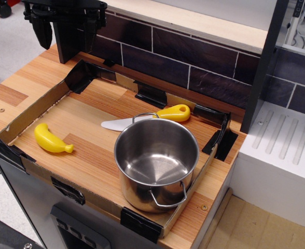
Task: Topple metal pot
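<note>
The metal pot (156, 165) stands upright and empty at the front right of the wooden counter, inside a low cardboard border. It is shiny steel with a wire loop handle at the front and one at the back. My gripper (64, 27) hangs at the top left, far from the pot, above the back left corner of the counter. Its two dark fingers (42, 28) are spread apart with nothing between them.
A yellow banana (52, 139) lies at the left. A knife with a yellow handle (174, 112) and white blade lies just behind the pot. The cardboard border (33, 111) edges the counter. A dark tiled wall (194, 62) stands behind. A white drainboard (282, 150) sits to the right.
</note>
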Controlling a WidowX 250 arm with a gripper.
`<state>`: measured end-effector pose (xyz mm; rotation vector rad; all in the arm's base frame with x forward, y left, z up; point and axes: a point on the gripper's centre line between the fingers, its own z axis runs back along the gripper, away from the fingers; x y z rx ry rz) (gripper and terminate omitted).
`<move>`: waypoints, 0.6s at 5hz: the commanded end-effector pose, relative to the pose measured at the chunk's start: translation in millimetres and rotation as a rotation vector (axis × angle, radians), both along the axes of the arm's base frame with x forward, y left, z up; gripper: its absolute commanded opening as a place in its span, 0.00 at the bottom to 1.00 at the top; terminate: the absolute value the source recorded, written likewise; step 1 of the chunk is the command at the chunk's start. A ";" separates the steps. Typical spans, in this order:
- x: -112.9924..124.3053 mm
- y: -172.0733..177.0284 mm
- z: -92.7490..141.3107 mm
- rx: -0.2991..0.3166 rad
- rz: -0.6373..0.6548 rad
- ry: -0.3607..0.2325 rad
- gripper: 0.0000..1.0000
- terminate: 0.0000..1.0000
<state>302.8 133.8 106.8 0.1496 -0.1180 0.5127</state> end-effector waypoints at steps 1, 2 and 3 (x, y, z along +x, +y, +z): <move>0.0 0.0 0.0 0.000 0.000 0.000 1.00 0.00; 2.9 -7.3 -0.1 0.014 -0.195 -0.011 1.00 0.00; -0.1 -22.6 5.4 -0.043 -0.401 0.007 1.00 0.00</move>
